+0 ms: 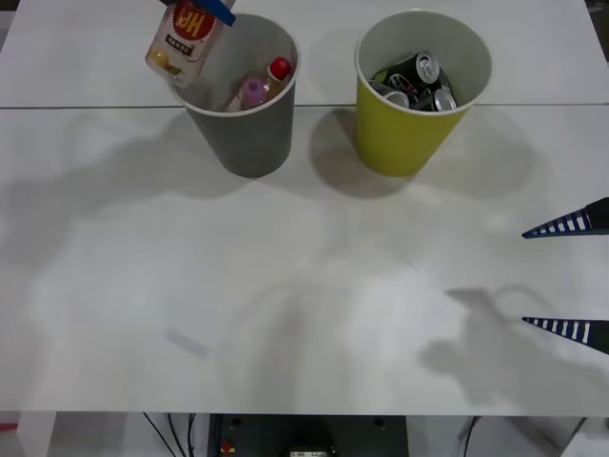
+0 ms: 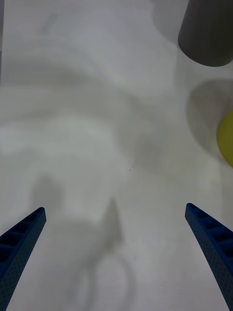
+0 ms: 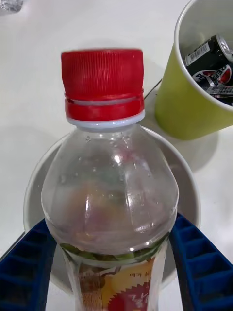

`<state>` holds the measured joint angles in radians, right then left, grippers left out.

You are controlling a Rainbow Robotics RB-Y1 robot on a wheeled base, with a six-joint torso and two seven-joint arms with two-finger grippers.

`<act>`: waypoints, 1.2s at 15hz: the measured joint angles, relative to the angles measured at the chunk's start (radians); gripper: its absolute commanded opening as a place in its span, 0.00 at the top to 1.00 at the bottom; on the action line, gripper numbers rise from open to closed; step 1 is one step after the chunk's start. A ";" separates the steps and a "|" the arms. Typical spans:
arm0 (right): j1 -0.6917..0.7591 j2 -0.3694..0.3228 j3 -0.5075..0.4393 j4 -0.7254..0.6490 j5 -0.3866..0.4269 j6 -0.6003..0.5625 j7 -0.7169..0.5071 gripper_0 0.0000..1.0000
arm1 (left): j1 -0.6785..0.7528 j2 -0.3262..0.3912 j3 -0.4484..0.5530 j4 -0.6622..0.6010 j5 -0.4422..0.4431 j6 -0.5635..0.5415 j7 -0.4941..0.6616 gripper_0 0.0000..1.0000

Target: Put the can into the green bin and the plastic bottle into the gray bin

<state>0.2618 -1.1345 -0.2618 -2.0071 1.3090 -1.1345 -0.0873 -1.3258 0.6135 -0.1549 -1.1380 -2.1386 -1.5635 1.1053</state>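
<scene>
My left gripper is opening to let go of the plastic bottle, which has an orange-red and white label. It hangs tilted over the far left rim of the gray bin. In the left wrist view the bottle with its red cap sits between my blue fingers, with the gray bin's rim right below. Dark cans lie inside the green bin, also seen as cans in the green bin. My right gripper waits open at the table's right edge.
Two other bottles stand in the gray bin, one with a pink-purple cap and one with a red cap. A seam runs across the white table behind the bins. The right wrist view has the gray bin and green bin far off.
</scene>
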 measured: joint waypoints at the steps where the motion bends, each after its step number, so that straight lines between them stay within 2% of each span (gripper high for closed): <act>1: 0.000 0.000 0.000 0.000 0.000 0.000 0.000 0.00 | -0.002 0.000 0.000 0.000 0.007 0.002 0.005 0.00; 3: 0.000 0.000 0.000 0.000 0.000 0.000 0.000 0.00 | -0.001 0.005 0.000 -0.005 0.021 -0.005 0.011 0.00; 5: 0.000 0.000 0.000 0.000 0.000 0.000 0.000 0.00 | 0.016 0.039 0.000 -0.037 0.063 -0.007 0.010 0.00; 9: 0.000 0.000 0.000 0.000 0.000 0.000 0.000 0.00 | 0.167 0.186 0.013 -0.211 0.229 -0.007 -0.002 0.00; 11: 0.000 0.000 0.000 0.000 0.000 0.000 0.000 0.00 | 0.250 0.241 0.056 -0.280 0.298 -0.007 -0.021 0.00; 14: 0.000 0.000 0.000 0.000 0.000 0.000 0.000 0.00 | 0.427 0.306 0.167 -0.392 0.368 -0.007 -0.153 0.00; 18: 0.000 0.000 0.000 0.000 0.000 0.000 0.000 0.00 | 0.684 0.328 0.318 -0.561 0.412 -0.007 -0.330 0.00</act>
<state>0.2618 -1.1345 -0.2618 -2.0071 1.3090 -1.1345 -0.0873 -0.6418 0.9418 0.1628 -1.6987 -1.7264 -1.5709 0.7749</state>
